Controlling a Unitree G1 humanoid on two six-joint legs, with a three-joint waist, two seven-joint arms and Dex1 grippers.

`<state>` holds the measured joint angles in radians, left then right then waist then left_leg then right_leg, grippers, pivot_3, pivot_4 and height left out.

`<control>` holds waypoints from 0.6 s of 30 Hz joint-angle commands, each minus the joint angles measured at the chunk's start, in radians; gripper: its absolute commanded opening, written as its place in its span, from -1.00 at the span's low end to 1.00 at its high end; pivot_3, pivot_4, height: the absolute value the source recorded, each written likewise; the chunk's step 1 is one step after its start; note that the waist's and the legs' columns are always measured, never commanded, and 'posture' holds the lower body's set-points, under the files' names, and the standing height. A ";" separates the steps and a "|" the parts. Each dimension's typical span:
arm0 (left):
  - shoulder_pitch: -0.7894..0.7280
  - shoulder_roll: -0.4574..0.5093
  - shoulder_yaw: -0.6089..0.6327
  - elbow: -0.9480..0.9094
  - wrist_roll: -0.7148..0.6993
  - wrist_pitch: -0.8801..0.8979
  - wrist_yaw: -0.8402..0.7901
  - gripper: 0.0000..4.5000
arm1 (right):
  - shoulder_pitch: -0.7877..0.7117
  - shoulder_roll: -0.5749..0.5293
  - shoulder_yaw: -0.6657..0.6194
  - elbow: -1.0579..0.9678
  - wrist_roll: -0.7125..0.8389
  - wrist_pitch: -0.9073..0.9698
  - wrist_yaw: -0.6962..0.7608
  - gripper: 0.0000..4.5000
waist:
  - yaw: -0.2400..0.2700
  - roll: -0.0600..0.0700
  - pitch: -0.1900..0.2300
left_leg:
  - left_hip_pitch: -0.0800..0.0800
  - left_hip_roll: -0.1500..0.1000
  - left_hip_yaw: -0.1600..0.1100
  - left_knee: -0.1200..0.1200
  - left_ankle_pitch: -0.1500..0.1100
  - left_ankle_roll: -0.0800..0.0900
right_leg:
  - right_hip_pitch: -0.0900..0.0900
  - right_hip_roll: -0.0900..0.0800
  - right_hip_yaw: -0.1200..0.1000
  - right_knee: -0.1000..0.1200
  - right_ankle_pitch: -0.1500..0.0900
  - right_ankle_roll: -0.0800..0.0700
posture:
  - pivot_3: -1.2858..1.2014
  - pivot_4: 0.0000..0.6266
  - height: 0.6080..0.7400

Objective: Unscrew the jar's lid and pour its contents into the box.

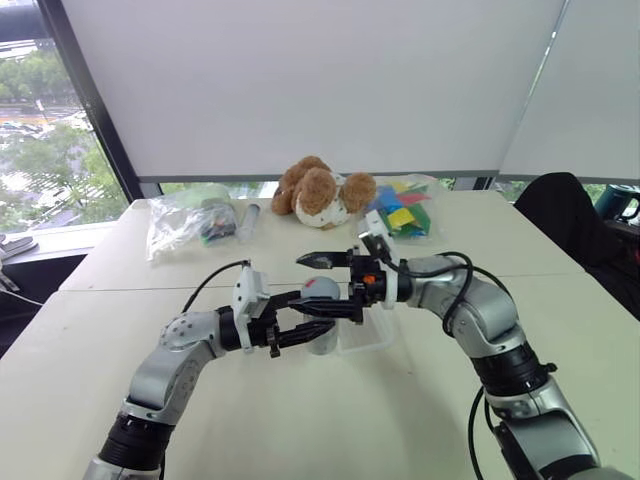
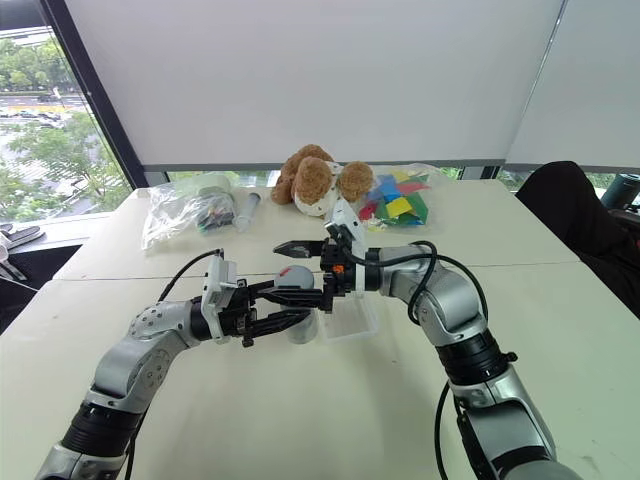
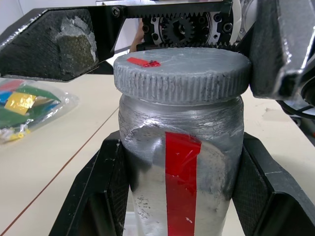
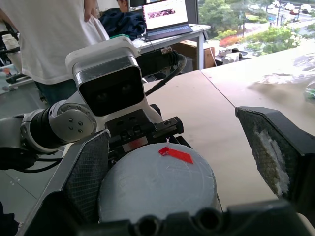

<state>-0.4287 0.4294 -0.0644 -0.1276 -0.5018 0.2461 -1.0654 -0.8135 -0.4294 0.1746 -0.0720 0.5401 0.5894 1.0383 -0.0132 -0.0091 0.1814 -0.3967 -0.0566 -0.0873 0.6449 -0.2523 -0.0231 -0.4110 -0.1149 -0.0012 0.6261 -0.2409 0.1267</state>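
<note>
The silver-grey jar (image 3: 182, 172) with a red stripe stands upright above the table, and my left gripper (image 1: 300, 330) is shut on its body. Its ribbed lid (image 3: 182, 73) is on, with a red mark on top. My right gripper (image 4: 179, 162) is open and straddles the lid from the opposite side. One of its fingers (image 4: 86, 172) is close beside the lid and the other (image 4: 273, 142) stands well clear. The clear box (image 1: 368, 335) lies on the table just behind and right of the jar. The contents are hidden inside the jar.
At the back of the table sit a brown plush dog (image 1: 320, 192), a bag of colourful pieces (image 1: 400, 212), a clear bag (image 1: 190, 222) and a small tube (image 1: 248, 222). A black chair (image 1: 570, 215) stands at the right. A person (image 4: 49, 39) stands behind me.
</note>
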 commanded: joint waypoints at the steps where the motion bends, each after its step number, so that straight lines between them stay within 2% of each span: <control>1: 0.010 0.004 0.012 -0.039 -0.007 -0.030 -0.005 -0.05 | -0.015 -0.009 -0.049 -0.002 0.008 -0.022 0.005 0.98 | 0.000 0.000 0.000 | 0.000 0.000 0.000 0.000 0.000 0.000 | 0.000 0.000 0.000 0.000 0.000 0.000 | 0.03 -0.52 1.00; 12: 0.023 0.007 0.010 -0.035 -0.005 -0.042 -0.010 -0.05 | 0.025 -0.019 -0.096 -0.047 0.090 -0.017 0.092 0.98 | 0.001 0.000 0.000 | 0.000 0.000 0.000 0.000 0.000 0.000 | 0.000 0.000 0.000 0.000 0.000 0.000 | 0.03 -0.52 1.00; 18: 0.026 0.009 0.010 -0.032 -0.002 -0.048 -0.014 -0.05 | 0.026 -0.038 -0.071 -0.090 0.113 0.045 0.103 0.98 | 0.000 0.000 0.000 | 0.000 0.000 0.000 0.000 0.000 0.000 | 0.000 0.000 0.000 0.000 0.000 0.000 | 0.03 -0.52 1.00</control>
<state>-0.3958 0.4320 -0.0635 -0.1284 -0.5017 0.2202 -1.0751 -0.7810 -0.4541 0.1083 -0.1183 0.6348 0.6216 1.1434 -0.0127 -0.0090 0.1815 -0.3967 -0.0561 -0.0874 0.6447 -0.2523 -0.0231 -0.4110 -0.1149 -0.0012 0.6261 -0.2409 0.1267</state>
